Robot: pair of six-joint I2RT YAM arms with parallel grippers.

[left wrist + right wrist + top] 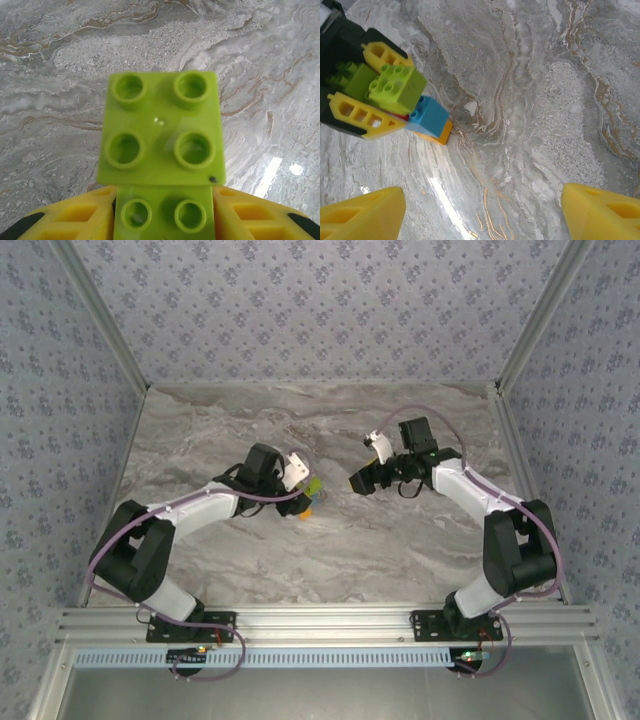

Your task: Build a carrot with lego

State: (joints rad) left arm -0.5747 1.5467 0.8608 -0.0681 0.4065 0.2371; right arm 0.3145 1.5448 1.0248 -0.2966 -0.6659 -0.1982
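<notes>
Carrot seemingly complete, clenched in left gripper near the centre.
Right gripper spread empty; release probably remains.

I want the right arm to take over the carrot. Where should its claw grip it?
Probably the blue brick next to the orange end: its flat sides stick out past the left claw, which is shut on the lime-green bricks. Come from the bare table side; the right claw is open.
</notes>
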